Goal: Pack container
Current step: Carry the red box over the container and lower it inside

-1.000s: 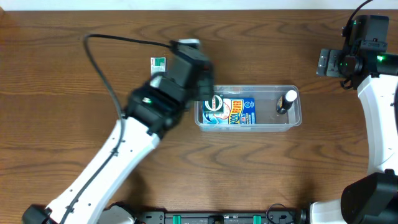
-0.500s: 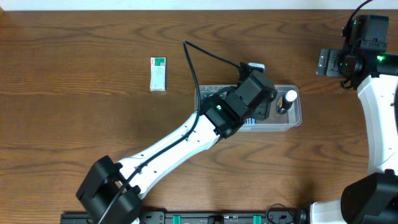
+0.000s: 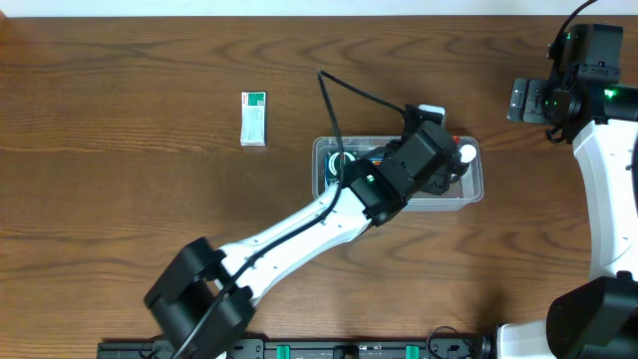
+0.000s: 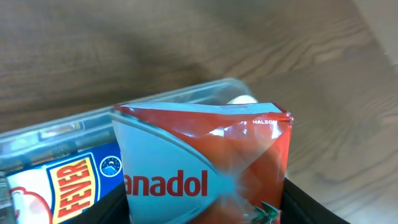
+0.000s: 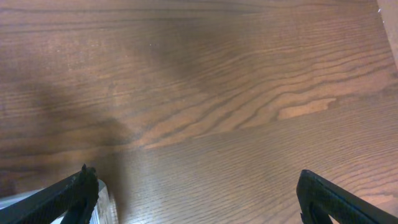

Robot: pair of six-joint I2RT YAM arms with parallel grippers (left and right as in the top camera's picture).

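Note:
The clear plastic container (image 3: 329,150) sits at the table's middle right; its rim also shows in the left wrist view (image 4: 56,134). My left gripper (image 3: 431,160) hangs over the container's right half, shut on a red and pale-blue Panadol packet (image 4: 205,162). A blue and yellow "Fever" packet (image 4: 59,186) lies inside the container. A small bottle with a white cap (image 3: 466,155) stands in its right end. My right gripper (image 5: 196,193) is open and empty, over bare wood at the far right.
A small green and white box (image 3: 253,118) lies on the table left of the container. The left arm's black cable (image 3: 344,85) arcs above the container. A corner of the container shows at the lower left of the right wrist view (image 5: 102,202).
My left arm has swung right, from beside the green and white box to over the container's right half. The right arm has not moved.

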